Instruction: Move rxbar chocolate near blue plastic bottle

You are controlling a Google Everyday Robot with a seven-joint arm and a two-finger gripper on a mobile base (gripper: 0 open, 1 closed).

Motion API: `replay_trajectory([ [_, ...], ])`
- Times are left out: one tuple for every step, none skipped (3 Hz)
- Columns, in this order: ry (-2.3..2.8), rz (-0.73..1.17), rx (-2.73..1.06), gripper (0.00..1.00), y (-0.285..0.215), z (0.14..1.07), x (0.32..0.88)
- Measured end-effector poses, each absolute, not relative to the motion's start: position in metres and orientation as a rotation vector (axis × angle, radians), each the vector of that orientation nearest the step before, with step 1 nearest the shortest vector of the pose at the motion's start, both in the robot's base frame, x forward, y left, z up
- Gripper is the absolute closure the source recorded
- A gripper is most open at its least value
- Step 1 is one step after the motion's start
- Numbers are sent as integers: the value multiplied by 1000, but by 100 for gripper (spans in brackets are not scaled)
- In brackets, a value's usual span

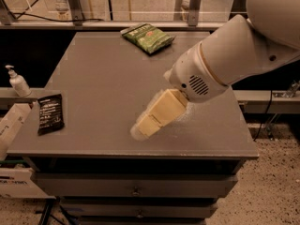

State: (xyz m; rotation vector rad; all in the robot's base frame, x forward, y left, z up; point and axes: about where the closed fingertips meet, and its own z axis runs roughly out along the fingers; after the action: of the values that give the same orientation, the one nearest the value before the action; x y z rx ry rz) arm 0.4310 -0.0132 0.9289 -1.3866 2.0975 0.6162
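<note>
While the white robot arm reaches over the grey table from about 2 o'clock, its cream-coloured claw hangs low over the front part of the tabletop, at roughly 6 o'clock from the table's centre, pointing down and toward 8 o'clock. Whether the claw is apart or together cannot be told from this view, and nothing is seen held in it. The rxbar chocolate, a flat black wrapper with lines of white print, lies flat at the table's left front corner, near 8 o'clock, well apart from the claw, with its long side running roughly front to back. A green snack bag lies flat at the far edge of the table, near 12 o'clock, well apart from both the bar and the claw. Off the table, at 9 o'clock, a small white pump bottle stands upright on a lower ledge, and a white box sits just beside the table's left front corner, close to the rxbar chocolate. Beneath the tabletop, drawer fronts face the camera.
</note>
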Motion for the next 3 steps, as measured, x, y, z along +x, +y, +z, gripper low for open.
replay_trajectory([
  [2098, 639, -1373, 0, -8, 932, 429],
  [2097, 642, -1356, 0, -10, 930, 428],
  [2038, 667, -1350, 0, 13, 922, 420],
])
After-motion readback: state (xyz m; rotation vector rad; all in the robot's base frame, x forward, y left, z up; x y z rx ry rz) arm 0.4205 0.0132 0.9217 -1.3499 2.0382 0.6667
